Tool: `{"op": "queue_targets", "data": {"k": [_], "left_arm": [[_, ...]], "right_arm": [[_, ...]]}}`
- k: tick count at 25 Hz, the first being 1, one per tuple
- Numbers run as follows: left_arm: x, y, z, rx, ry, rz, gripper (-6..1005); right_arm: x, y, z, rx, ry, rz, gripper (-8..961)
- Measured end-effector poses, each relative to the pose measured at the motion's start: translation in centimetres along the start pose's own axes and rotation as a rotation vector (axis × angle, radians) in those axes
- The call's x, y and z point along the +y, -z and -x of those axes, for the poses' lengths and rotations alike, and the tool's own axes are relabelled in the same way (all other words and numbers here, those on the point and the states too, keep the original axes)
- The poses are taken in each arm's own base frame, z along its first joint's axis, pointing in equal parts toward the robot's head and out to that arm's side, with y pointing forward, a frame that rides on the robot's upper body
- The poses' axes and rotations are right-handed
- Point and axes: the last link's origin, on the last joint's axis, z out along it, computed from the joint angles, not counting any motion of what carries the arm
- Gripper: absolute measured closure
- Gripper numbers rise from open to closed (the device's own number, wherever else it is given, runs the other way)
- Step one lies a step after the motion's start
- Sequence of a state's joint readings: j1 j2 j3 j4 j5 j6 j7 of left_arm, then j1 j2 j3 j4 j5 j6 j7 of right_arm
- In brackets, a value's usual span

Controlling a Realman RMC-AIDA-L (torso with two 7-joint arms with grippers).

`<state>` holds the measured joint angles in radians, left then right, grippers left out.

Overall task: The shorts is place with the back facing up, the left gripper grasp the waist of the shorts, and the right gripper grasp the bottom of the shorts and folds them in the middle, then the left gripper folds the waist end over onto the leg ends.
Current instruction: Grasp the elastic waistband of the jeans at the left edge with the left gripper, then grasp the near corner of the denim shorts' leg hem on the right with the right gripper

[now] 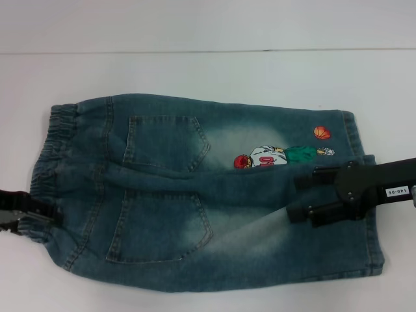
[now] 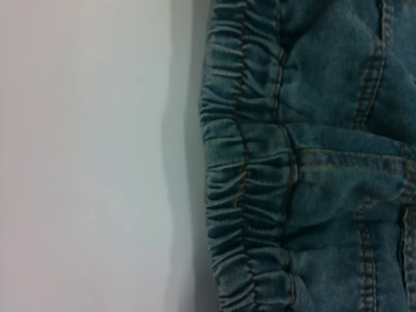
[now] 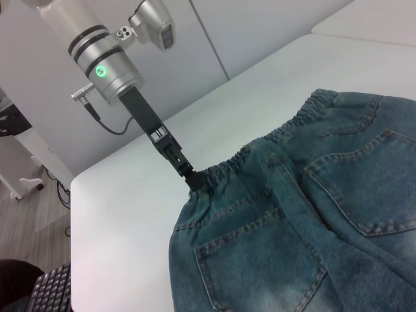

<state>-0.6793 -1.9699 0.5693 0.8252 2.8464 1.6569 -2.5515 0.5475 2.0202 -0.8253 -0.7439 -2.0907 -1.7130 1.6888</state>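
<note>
The blue denim shorts [image 1: 195, 195] lie flat with both back pockets up, the elastic waist [image 1: 55, 140] to the left and the leg ends [image 1: 364, 214] to the right. My left gripper [image 1: 36, 220] is at the near corner of the waist, open at the gathered band; the right wrist view shows its tip [image 3: 193, 182] at the waist [image 3: 227, 166]. The left wrist view is half filled by the waist [image 2: 247, 195], with no fingers in sight. My right gripper [image 1: 300, 195] hangs open over the near leg, close to the leg ends, holding nothing.
The shorts rest on a white table [image 1: 195, 71], whose far edge runs across the top of the head view. A cartoon patch [image 1: 279, 156] and an orange ball patch [image 1: 322, 132] mark the far leg. A keyboard [image 3: 49, 296] sits below the table edge.
</note>
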Motion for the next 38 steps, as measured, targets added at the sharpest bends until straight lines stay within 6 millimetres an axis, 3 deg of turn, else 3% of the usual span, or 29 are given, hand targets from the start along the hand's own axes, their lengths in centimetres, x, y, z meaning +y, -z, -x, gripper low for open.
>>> {"op": "queue_targets", "data": {"k": [6, 9, 15, 25, 31, 38], "left_arm": [[0.0, 0.2, -0.2, 0.025, -0.027, -0.01, 90], [0.0, 0.2, -0.2, 0.026, -0.03, -0.011, 291], [0.1, 0.2, -0.1, 0.021, -0.031, -0.011, 528], [0.1, 0.2, -0.1, 0.017, -0.033, -0.009, 761], [0.2, 0.2, -0.2, 0.017, -0.04, -0.009, 944], [0.7, 0.6, -0.7, 0.014, -0.055, -0.002, 945]], "right_arm": [[0.0, 0.0, -0.1, 0.0, -0.002, -0.001, 30], [0.0, 0.0, -0.1, 0.0, -0.004, -0.001, 31], [0.0, 0.1, -0.2, -0.001, -0.006, -0.002, 32], [-0.2, 0.4, 0.0, -0.003, -0.028, -0.01, 34], [-0.7, 1.7, 1.3, 0.036, -0.147, -0.023, 35], [-1.1, 4.2, 2.0, 0.295, -0.219, -0.074, 36]]}}
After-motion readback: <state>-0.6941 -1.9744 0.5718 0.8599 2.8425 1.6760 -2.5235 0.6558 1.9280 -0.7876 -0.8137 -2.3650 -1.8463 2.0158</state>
